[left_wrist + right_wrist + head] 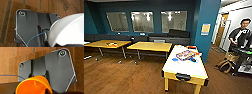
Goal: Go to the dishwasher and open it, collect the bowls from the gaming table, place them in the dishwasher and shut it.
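At about nine o'clock in the head view stands a square yellow table (106,43) carrying a small orange and dark object (111,44) that is too blurred to identify. Just to its right, toward the centre, is a second square yellow table (151,46). Behind both runs a dark bench (166,38) along a teal wall (99,17) with three glass panels (142,21).

Right of centre, from the middle down toward five o'clock, is the gaming table (185,67), a long narrow white tabletop with a yellow wood edge and yellow legs. Near its far half lies a flat colourful board (184,55). At the board's near left corner sits one blue bowl (175,59); at the board's near right corner is a second, darker bowl (193,60). Both rest on the tabletop, apart from each other. A small red-orange item (192,47) lies at the far end, too small to make out.

A teal pillar (207,27) rises behind the table at about one o'clock. At three o'clock a person (240,37) in dark clothes stands by a control rig, with a brown bag (225,66) on the wooden floor (121,77) beside them.

In the left wrist view the robot's dark plate sits over wooden floor beside a white rounded body part; whether the left hand is open or closed cannot be told. In the right wrist view the dark plate and an orange cone-like part sit over the floor; the right hand's state cannot be told either.
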You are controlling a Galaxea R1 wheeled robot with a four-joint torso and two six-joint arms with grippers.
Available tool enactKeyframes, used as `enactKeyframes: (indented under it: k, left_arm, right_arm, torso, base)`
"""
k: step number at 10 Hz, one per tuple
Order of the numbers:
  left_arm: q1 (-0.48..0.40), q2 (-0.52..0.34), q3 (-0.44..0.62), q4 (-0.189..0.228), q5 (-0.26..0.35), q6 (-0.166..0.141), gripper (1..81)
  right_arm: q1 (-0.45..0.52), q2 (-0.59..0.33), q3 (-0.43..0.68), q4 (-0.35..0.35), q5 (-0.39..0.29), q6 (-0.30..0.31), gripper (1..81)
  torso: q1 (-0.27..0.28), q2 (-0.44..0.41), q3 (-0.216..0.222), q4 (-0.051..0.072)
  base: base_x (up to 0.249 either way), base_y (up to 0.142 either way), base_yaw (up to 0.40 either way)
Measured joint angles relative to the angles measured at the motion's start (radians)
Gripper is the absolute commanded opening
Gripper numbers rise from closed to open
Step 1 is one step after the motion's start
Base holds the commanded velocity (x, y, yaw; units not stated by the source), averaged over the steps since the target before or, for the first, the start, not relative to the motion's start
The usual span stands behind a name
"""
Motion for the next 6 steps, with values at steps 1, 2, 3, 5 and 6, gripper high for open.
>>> enactKeyframes:
  k: [1,2,3,5,6]
  left_arm:
    - [-0.009,0.0,0.0,0.0,-0.003,0.0,1.0]
    - [-0.005,0.002,0.0,0.0,-0.005,0.0,1.0]
    - [0.012,0.004,0.0,0.001,0.006,0.0,1.0]
    - [-0.008,0.005,-0.022,0.003,0.005,0.002,1.0]
    - [-0.009,0.015,-0.039,0.003,0.003,0.002,1.0]
  right_arm:
    - [0.005,0.0,0.0,0.0,0.001,0.0,1.0]
    - [0.011,-0.001,-0.002,0.0,0.001,0.0,1.0]
    - [0.018,-0.002,-0.003,0.0,0.004,0.0,1.0]
    - [-0.002,0.001,-0.003,-0.001,-0.002,0.0,1.0]
    - [-0.001,0.0,-0.006,-0.001,-0.001,0.0,1.0]
  torso:
    - [0.0,0.0,0.0,0.0]
    - [0.0,0.0,0.0,0.0]
    - [0.0,0.0,0.0,0.0]
    - [0.0,0.0,0.0,0.0]
    - [0.0,0.0,0.0,0.0]
  base:
    - [0.0,0.0,-0.386]
    - [0.0,0.0,-0.392]
    - [0.0,0.0,-0.395]
    - [0.0,0.0,-0.397]
    - [0.0,0.0,-0.399]
